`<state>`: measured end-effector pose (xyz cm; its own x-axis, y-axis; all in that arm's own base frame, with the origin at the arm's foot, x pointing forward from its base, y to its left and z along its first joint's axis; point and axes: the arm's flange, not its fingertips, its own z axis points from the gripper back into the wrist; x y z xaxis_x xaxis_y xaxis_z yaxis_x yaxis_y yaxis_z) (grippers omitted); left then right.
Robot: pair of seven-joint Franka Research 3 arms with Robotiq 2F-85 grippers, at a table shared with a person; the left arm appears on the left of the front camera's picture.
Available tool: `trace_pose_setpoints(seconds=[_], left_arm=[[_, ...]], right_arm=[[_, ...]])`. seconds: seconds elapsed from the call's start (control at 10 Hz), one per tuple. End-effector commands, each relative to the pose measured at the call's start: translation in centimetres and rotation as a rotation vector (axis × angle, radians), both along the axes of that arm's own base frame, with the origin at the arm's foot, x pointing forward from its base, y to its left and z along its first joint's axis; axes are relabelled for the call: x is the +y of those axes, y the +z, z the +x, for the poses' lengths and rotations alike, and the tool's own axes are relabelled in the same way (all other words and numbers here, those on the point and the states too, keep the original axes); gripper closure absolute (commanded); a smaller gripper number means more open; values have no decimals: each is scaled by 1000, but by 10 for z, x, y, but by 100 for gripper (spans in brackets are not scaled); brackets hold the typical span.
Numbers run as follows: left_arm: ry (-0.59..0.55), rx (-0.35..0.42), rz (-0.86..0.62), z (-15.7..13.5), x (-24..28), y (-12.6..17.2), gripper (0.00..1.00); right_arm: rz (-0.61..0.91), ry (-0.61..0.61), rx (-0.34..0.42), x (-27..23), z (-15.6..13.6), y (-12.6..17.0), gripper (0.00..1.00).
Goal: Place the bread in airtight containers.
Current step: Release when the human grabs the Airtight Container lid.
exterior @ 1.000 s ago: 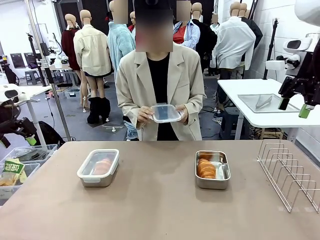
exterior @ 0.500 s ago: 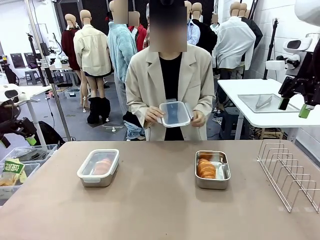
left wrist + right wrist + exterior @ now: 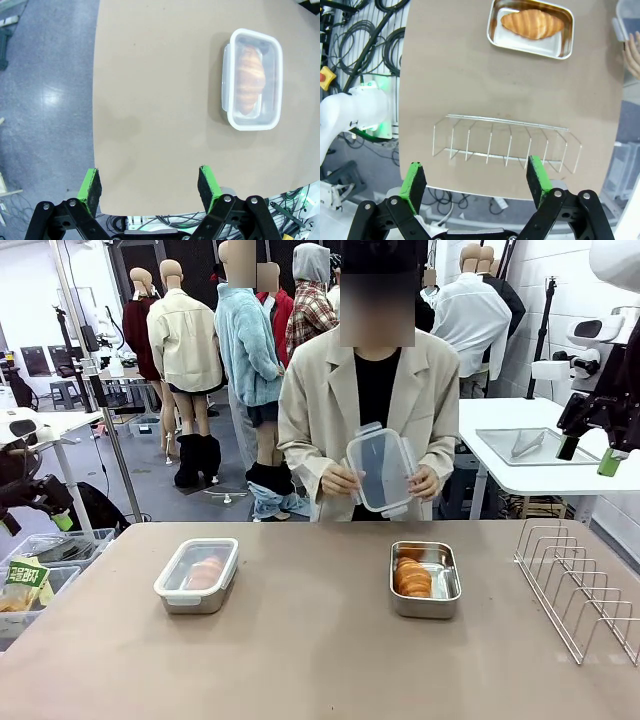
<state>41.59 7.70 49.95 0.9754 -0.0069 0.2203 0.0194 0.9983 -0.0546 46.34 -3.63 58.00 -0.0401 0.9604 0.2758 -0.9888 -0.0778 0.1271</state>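
Bread (image 3: 412, 577) lies in the open steel tin (image 3: 425, 580) at about 3 o'clock from the table's centre; a second pastry (image 3: 204, 572) sits under a clear lid in the other tin (image 3: 196, 575) at about 9 o'clock. Across the table at 12 o'clock, the person holds the spare lid (image 3: 381, 469) in both hands, tilted up. Left gripper (image 3: 148, 184) and right gripper (image 3: 476, 183) hang high above the table, jaws spread and empty. Flaky crust likely crushes easily, so any hold belongs on a tin's rigid rim, though polished steel may slip.
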Motion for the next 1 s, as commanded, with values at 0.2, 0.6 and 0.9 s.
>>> trace_pose_setpoints(seconds=[0.2, 0.6, 0.9], left_arm=[[17, -9, 4, -1, 0, 0, 0], [17, -9, 4, -1, 0, 0, 0], [17, -9, 4, -1, 0, 0, 0]], right_arm=[[-9, 4, 1, -1, -1, 1, 0], [-9, 4, 1, -1, -1, 1, 0], [-9, 4, 1, -1, -1, 1, 0]])
